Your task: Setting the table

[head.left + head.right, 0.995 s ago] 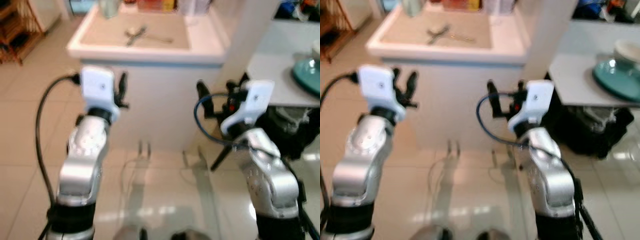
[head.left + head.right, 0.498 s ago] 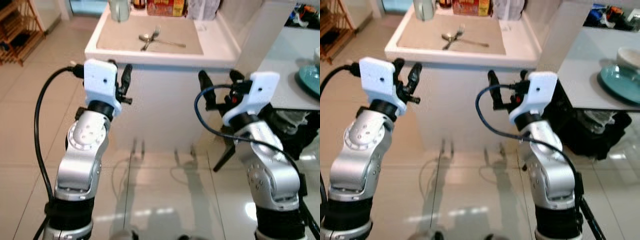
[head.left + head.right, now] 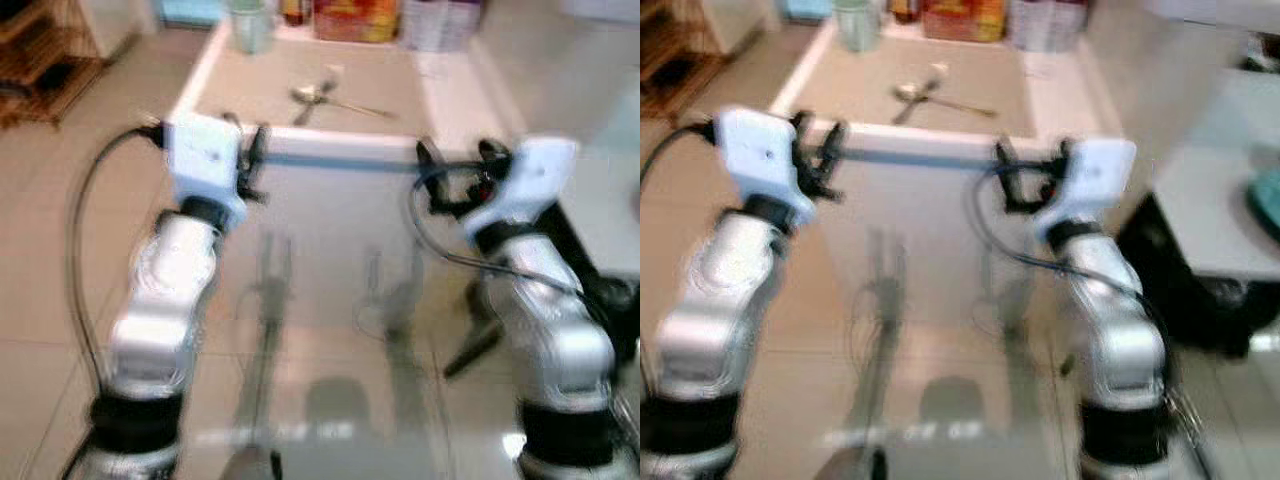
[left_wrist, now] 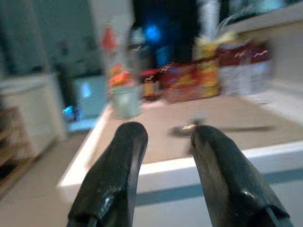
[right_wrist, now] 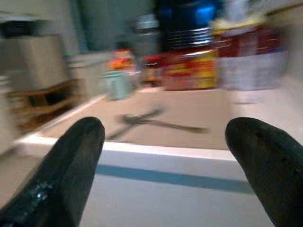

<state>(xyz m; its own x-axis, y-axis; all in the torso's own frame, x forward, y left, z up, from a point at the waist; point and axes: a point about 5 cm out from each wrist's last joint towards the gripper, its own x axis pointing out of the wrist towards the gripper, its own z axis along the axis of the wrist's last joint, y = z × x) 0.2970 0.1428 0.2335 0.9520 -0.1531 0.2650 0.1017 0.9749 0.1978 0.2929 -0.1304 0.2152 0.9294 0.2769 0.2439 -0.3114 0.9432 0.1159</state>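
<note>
Glossy tiled floor (image 3: 330,400), mirroring the arms; smooth white counter (image 3: 450,100) with a matt beige top. Shiny metal cutlery (image 3: 325,95) on it, with glossy red and yellow packets (image 3: 962,20) at the far edge. Brushed silver metal arms, smooth white plastic wrist housing (image 3: 205,165), matt black fingers (image 4: 113,179) with slight sheen.

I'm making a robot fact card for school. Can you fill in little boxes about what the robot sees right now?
place: white counter with a tan top, tiled floor below
cutlery: spoon and fork lying crossed on the counter
at the back: pale green cup, red and yellow packets
left gripper: open, holding nothing, raised before the counter edge
right gripper: open wide, holding nothing, raised before the counter edge
picture: blurry
</note>
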